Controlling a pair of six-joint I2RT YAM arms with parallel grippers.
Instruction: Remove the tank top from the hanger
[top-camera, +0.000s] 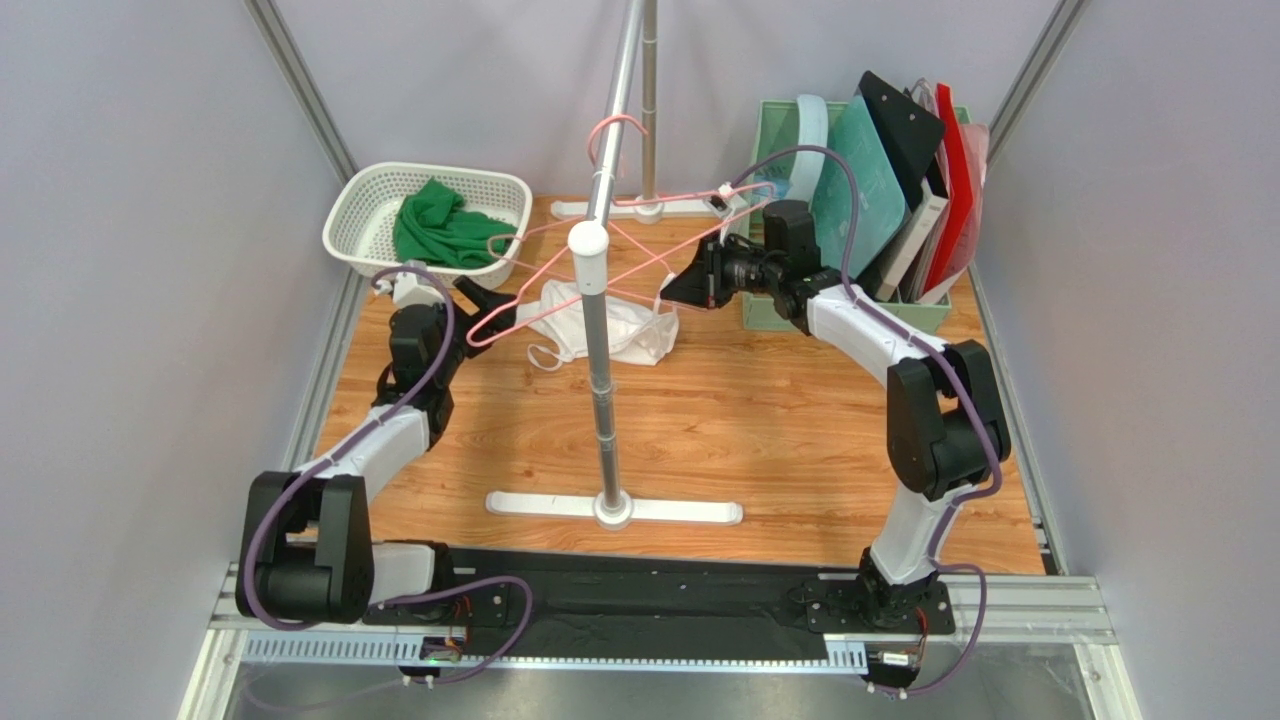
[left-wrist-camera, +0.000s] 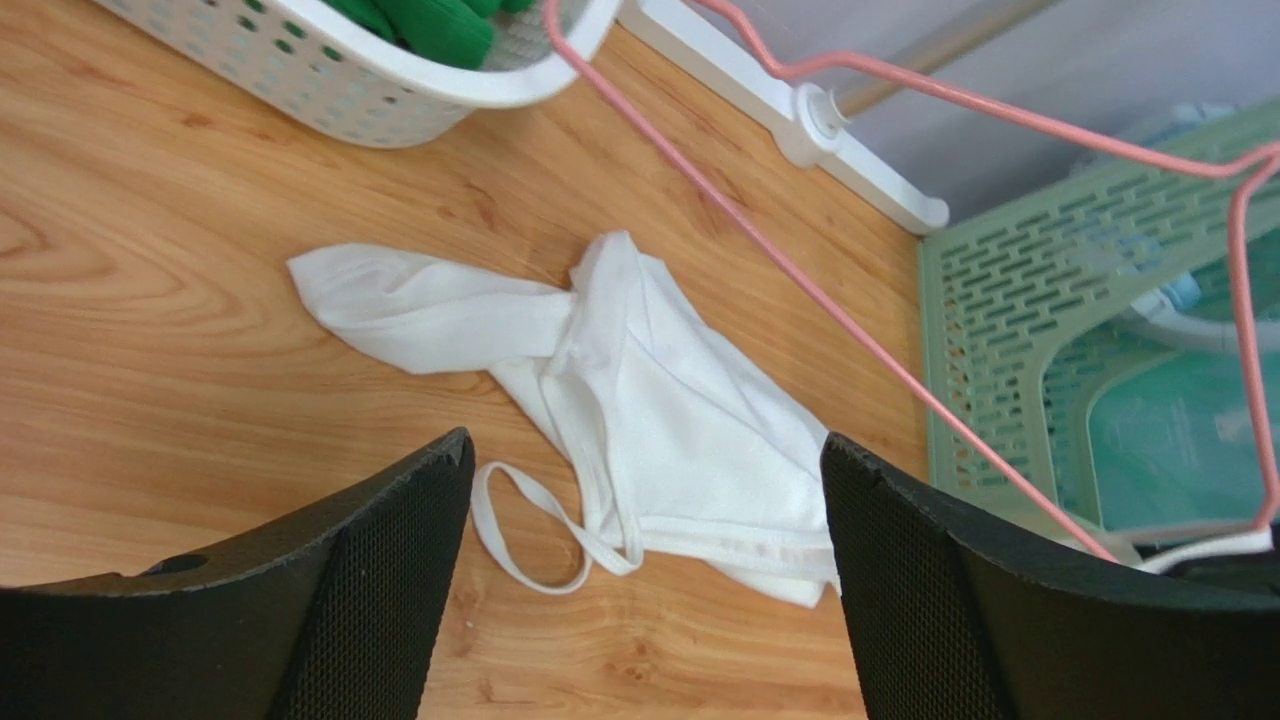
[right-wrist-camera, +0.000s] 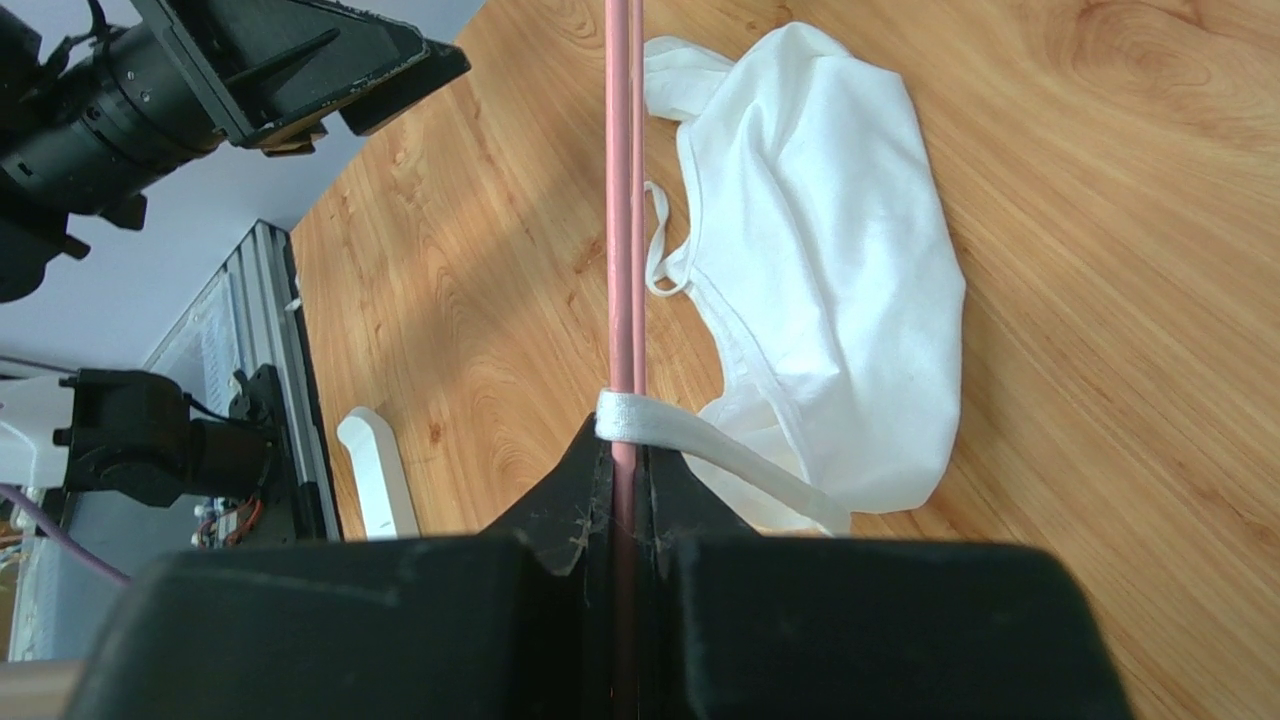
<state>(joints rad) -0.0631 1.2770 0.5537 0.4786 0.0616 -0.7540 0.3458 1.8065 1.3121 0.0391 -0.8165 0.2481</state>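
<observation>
When I look from above, the white tank top (top-camera: 639, 333) lies on the table (top-camera: 751, 435). My left gripper (left-wrist-camera: 643, 465) hangs spread wide over it. My right gripper (right-wrist-camera: 624, 480) pinches a pink hanger (right-wrist-camera: 624, 225), one strap (right-wrist-camera: 676, 428) looped on it.

Beside one garment rack (top-camera: 607, 435) are one white tank top (left-wrist-camera: 676, 420), two pink hangers (right-wrist-camera: 624, 225), one white basket (top-camera: 361, 207) and one green crate (left-wrist-camera: 1007, 300).
</observation>
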